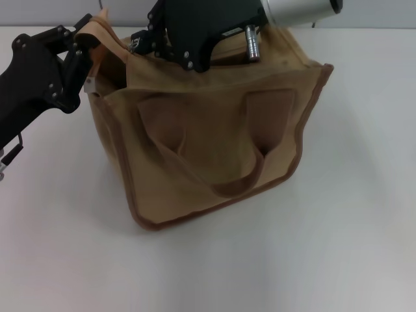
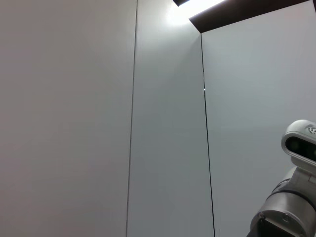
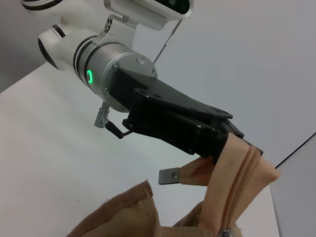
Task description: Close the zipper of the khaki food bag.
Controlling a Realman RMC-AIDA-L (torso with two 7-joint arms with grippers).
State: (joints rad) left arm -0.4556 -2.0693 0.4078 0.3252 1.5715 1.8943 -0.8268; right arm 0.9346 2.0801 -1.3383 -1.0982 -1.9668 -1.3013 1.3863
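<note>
The khaki food bag [image 1: 214, 130] stands upright on the white table, its front handle [image 1: 227, 185] hanging down. At the bag's top left corner, my left gripper [image 1: 88, 42] is shut on the raised end of the zipper tape. The right wrist view shows that grip, with the left gripper [image 3: 224, 145] clamped on the tape and the zipper [image 3: 242, 182] running down from it towards the bag [image 3: 123, 217]. My right gripper [image 1: 140, 44] reaches over the bag's top panel from behind, close to the left end. Its arm hides most of the zipper in the head view.
White table [image 1: 338, 247] lies all around the bag. A small metal tag [image 3: 170, 176] hangs beside the held tape end. The left wrist view shows only grey wall panels [image 2: 98, 123] and part of the robot's body [image 2: 291, 197].
</note>
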